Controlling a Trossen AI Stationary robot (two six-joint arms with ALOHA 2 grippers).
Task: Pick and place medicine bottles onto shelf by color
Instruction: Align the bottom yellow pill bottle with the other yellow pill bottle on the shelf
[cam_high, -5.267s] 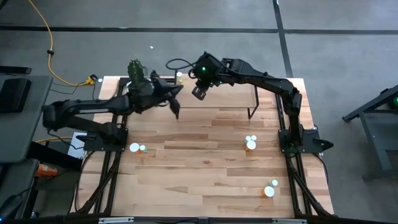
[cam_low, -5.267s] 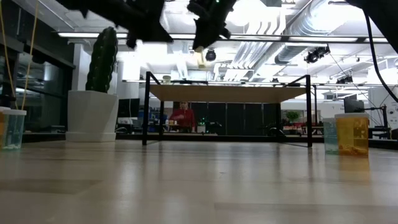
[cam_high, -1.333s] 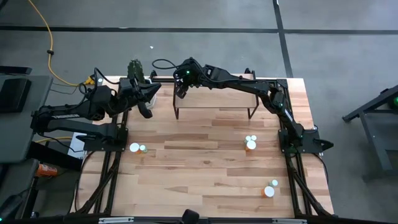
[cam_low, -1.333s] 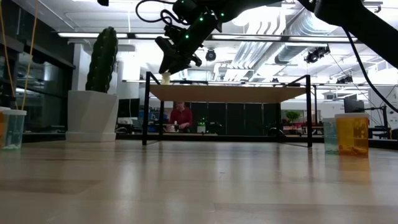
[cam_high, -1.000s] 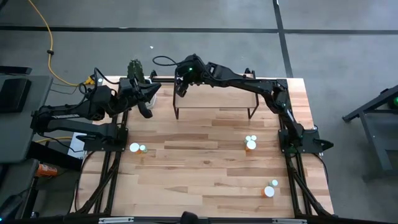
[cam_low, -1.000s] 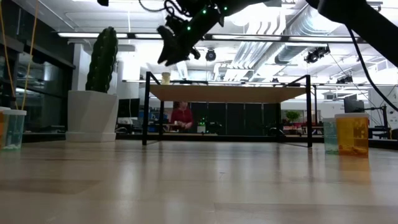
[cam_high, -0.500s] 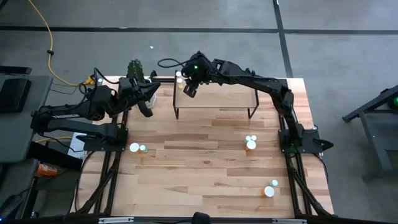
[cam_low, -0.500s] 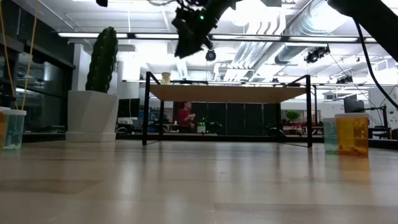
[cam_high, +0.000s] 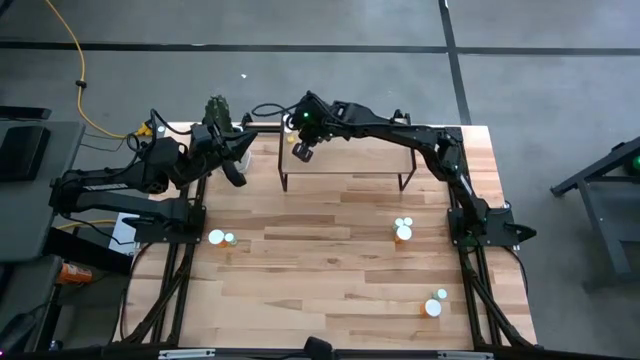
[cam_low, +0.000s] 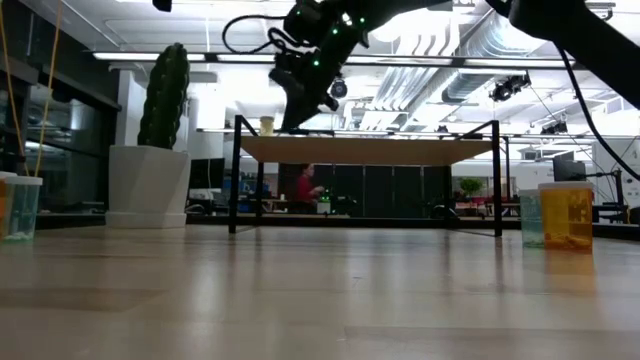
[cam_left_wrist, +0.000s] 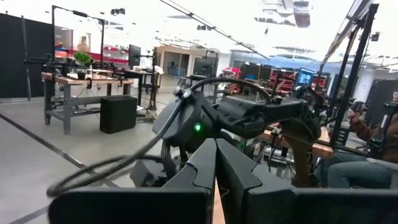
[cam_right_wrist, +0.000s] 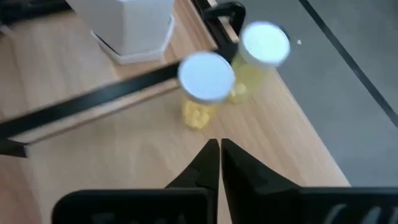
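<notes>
Two yellowish medicine bottles with white caps stand upright on their bases at the far left corner of the shelf. The low view shows one of them on the board. My right gripper is shut and empty. It slants down over the shelf's left end, just short of the bottles. My left gripper is shut and empty, raised over the table's far left beside the cactus.
More bottles stand on the table: a pair at the left, a cluster at the right and another near the front right. The cactus in its white pot stands left of the shelf. Bare tabletop lies between these.
My right gripper has risen from above the yellowish bottle and moved a little toward the table's right. It has then tipped its fingers further down, sunk back toward the shelf's left end and shut empty. The bottle stays upright on the shelf.
</notes>
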